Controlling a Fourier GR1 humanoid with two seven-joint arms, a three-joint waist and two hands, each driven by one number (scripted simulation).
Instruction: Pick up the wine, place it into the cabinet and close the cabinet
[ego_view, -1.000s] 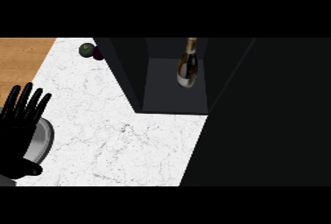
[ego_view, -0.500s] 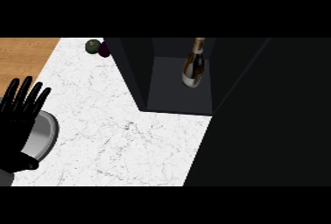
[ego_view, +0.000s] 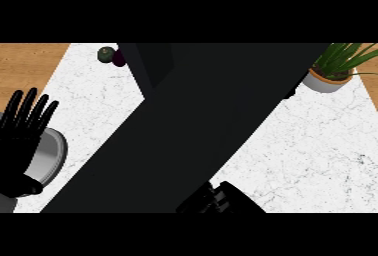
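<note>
The black cabinet's door (ego_view: 199, 125) slants across the middle of the head view, from the top right down to the lower left. It covers the cabinet's inside, so the wine bottle is hidden. Part of the cabinet's dark side wall (ego_view: 151, 62) shows at the top left of the door. My right hand (ego_view: 218, 200) shows at the lower edge, lying open against the door's lower part. At the far left my left hand (ego_view: 22, 135) rests open with its fingers up, apart from the cabinet.
A grey round plate (ego_view: 52, 157) lies partly under my left hand. Two small round items, one green (ego_view: 106, 52) and one dark purple, sit at the back left. A potted plant (ego_view: 332, 67) stands at the back right on the white marble counter (ego_view: 310, 150).
The cabinet door has swung across the opening and now hides the wine bottle that stood inside. The view has barely shifted; the plant and my right hand now show. My left hand stayed put.
</note>
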